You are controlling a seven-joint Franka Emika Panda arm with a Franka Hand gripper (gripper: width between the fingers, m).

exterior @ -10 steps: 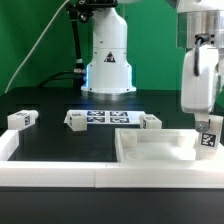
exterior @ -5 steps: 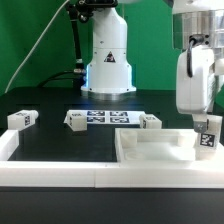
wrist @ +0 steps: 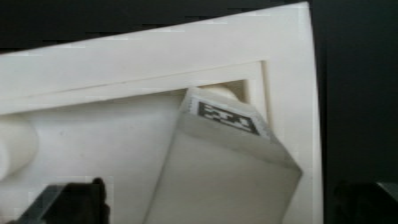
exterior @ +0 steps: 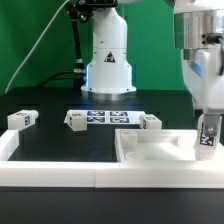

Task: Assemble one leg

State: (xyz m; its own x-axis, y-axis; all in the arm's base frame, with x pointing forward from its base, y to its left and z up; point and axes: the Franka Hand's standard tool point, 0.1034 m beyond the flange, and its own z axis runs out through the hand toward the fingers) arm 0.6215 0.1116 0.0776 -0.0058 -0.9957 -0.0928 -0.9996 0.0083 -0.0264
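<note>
My gripper (exterior: pixel 206 113) is at the exterior view's right and open around the leg (exterior: pixel 207 138), a small white post with a black-and-white tag. The leg stands upright over the near right corner of the large white panel (exterior: pixel 150 152), its foot at the panel's raised rim. In the wrist view the leg (wrist: pixel 222 165) runs down into the panel's corner recess (wrist: pixel 249 85), its tag facing up. My dark fingers (wrist: pixel 71 203) show on either side of it, with my gripper (wrist: pixel 217 205) centred on the leg. Whether the leg's foot touches the panel is hidden.
Three more white legs lie on the black table: one at the exterior view's left (exterior: pixel 21 119), one by the marker board (exterior: pixel 76 119) and one at its right end (exterior: pixel 151 121). The marker board (exterior: pixel 108 118) lies mid-table. The robot base (exterior: pixel 107 65) stands behind. A white rail (exterior: pixel 60 172) lines the front edge.
My gripper has turned. The leg has turned with it, so its tag faces less toward the camera.
</note>
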